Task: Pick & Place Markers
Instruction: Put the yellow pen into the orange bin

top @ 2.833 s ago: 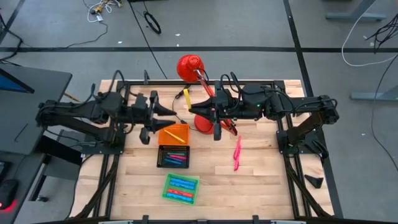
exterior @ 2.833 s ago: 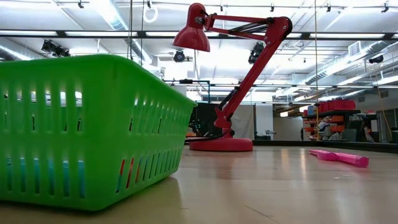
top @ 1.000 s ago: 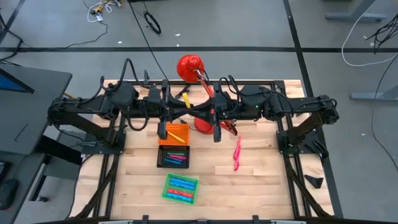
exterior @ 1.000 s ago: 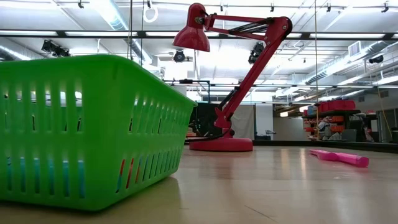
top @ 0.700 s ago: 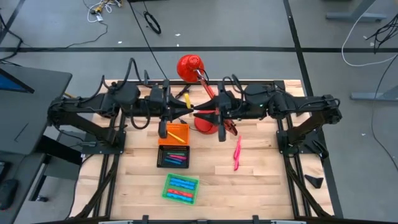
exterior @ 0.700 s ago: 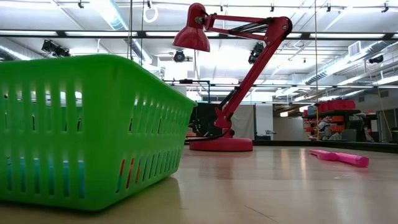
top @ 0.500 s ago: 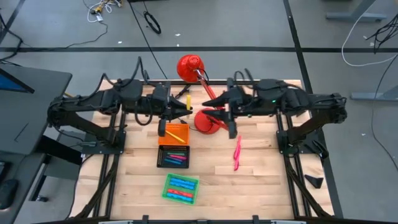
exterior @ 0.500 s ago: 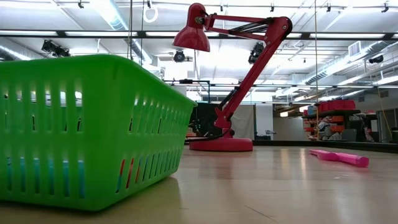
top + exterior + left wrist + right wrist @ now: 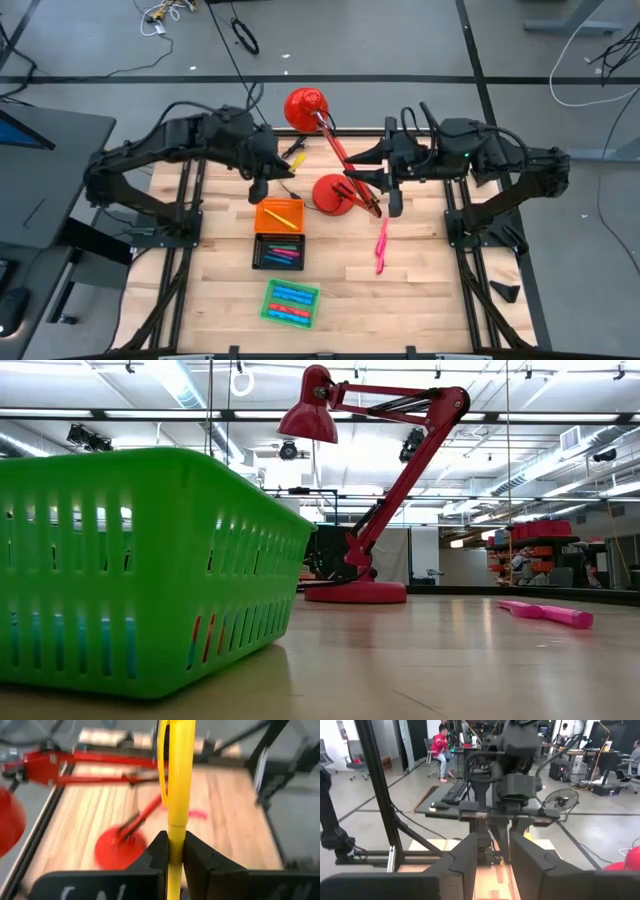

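No readable writing; left gripper (image 9: 172, 852) clenched a slim yellow marker (image 9: 179, 775); right gripper (image 9: 492, 852) at three o'clock, fingers parted, empty.

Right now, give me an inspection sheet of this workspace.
Surface: wooden table, bare in places.
Job's things: yellow marker in left tool; pink markers loose on the table; others in orange tray, black tray, green tray.
Clutter: red lamp standing on the table.
Grippers: left tool shut on yellow marker; right tool open, empty.
Cables: on floor.
Surroundings: person seated at desks.
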